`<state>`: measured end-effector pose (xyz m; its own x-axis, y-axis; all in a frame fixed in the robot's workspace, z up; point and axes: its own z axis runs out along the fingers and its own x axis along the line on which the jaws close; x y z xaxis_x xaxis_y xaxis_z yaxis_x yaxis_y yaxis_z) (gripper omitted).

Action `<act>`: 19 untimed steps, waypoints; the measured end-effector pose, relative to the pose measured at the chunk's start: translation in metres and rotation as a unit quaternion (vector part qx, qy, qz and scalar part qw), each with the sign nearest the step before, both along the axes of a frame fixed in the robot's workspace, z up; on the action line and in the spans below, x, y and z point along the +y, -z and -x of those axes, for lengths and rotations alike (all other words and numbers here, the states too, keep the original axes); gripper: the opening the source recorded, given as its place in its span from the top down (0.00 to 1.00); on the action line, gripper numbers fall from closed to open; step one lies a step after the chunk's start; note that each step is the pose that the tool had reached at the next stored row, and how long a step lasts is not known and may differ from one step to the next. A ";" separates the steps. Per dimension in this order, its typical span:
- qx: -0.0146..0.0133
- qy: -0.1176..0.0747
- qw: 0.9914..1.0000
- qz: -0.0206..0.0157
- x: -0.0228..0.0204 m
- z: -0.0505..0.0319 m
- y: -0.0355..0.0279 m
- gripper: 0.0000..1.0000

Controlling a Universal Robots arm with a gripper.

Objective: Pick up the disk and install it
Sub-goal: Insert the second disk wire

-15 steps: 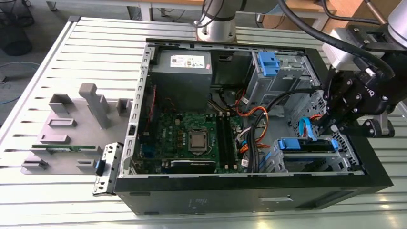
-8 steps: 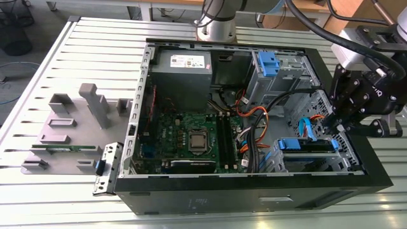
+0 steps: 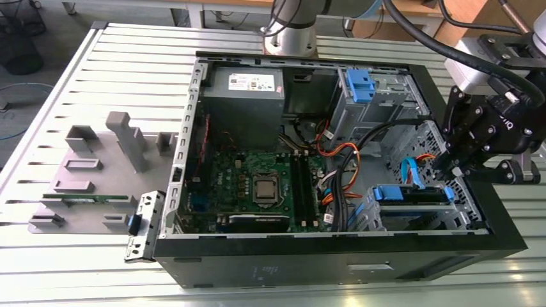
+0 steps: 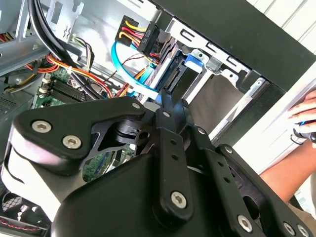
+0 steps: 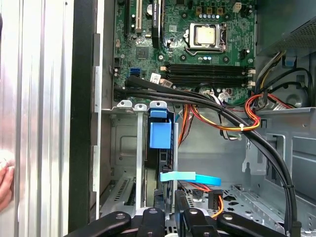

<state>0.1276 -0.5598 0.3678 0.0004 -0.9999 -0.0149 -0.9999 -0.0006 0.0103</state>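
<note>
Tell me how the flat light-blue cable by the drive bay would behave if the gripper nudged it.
The light-blue cable is a thin flat ribbon hanging in a loose curve, so it probably bends aside rather than resisting. It looks light and would likely spring back. Its end near the disk seems plugged in, so a hard shove by the gripper might strain that connector.

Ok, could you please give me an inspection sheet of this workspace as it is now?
Surface: slatted metal table, carrying an open computer case.
Job's things: disk with blue rails, standing in the drive cage at the case's corner.
Clutter: gray fixture plate holding a green circuit strip, beside the case.
Claw: above the drive cage, close to the disk.
Cables: blue flat cable and coloured wire bundles near the cage; black hoses along the arm.
Surroundings: a person's hand rests by the case.
</note>
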 end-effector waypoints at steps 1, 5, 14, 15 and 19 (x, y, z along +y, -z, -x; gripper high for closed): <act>0.000 0.000 1.000 0.000 0.0000 0.0000 0.0000 0.77; 0.000 0.000 1.000 0.000 0.0030 0.0000 0.0004 0.77; 0.000 0.000 1.000 0.000 0.0154 -0.0008 0.0065 0.77; 0.000 0.000 1.000 0.000 0.0168 -0.0013 0.0073 0.77; 0.000 0.000 1.000 0.000 0.0232 -0.0047 0.0104 0.77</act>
